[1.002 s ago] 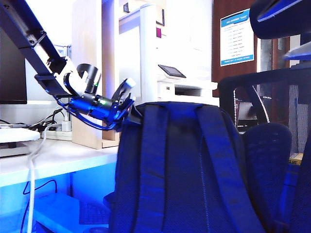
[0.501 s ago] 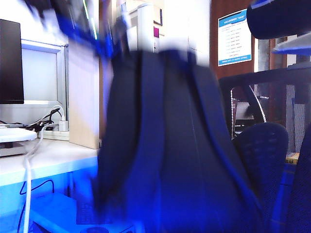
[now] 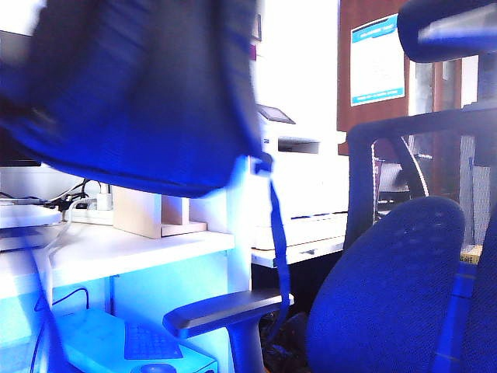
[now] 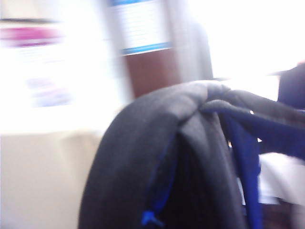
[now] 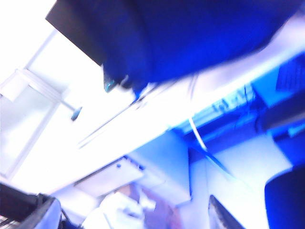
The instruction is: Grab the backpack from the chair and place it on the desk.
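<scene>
Behind your workspace, a white printer point(image 3: 299, 155) stood against a bright, washed-out wall. A blue-and-white poster point(image 3: 377, 60) hung on a dark brown panel point(image 3: 347, 93). Cables point(image 3: 74, 200) trailed near a pale wooden box point(image 3: 151, 216).

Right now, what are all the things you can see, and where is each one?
backpack: one, dark navy, up in the air above the desk, off the chair, one strap end dangling
chair: one, black, on the right, seat free of the backpack
desk: one, white, on the left under the backpack
printer: one, white, behind the chair's armrest
poster: one, blue and white, on the brown wall
cables: several, dark and white, on the desk
left claw: shut, hidden, top of backpack in its camera
right claw: open, out of sight
</scene>
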Robot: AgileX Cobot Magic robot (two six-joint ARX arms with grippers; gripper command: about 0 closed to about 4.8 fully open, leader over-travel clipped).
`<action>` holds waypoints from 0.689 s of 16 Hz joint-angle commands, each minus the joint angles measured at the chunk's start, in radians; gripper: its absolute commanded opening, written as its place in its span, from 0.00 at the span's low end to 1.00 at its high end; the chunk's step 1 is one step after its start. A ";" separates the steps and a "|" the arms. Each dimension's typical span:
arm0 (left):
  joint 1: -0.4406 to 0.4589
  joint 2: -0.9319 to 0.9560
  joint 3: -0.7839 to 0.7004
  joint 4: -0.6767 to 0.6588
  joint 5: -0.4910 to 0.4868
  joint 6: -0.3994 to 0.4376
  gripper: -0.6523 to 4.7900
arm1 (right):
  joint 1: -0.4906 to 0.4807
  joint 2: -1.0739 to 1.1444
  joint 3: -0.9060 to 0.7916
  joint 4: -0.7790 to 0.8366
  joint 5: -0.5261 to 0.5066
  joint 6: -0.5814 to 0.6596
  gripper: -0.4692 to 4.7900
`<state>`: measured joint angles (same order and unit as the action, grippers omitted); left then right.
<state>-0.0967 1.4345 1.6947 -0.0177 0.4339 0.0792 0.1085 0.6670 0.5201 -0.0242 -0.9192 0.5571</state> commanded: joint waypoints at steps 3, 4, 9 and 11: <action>0.397 -0.035 0.103 0.257 0.000 -0.003 0.11 | 0.024 0.001 0.021 0.044 -0.007 0.001 0.85; 0.471 -0.012 0.108 0.267 0.000 -0.010 0.11 | 0.024 0.000 0.021 0.044 -0.007 0.001 0.85; 0.669 0.253 0.109 0.324 -0.054 -0.106 0.11 | 0.023 0.006 0.021 0.044 0.006 0.054 0.85; 0.681 0.301 0.109 0.152 -0.095 -0.106 0.73 | 0.024 0.008 0.021 0.045 0.032 0.054 0.84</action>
<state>0.5964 1.7386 1.7905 0.1665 0.3298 -0.0200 0.1318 0.6743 0.5358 0.0017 -0.8932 0.6098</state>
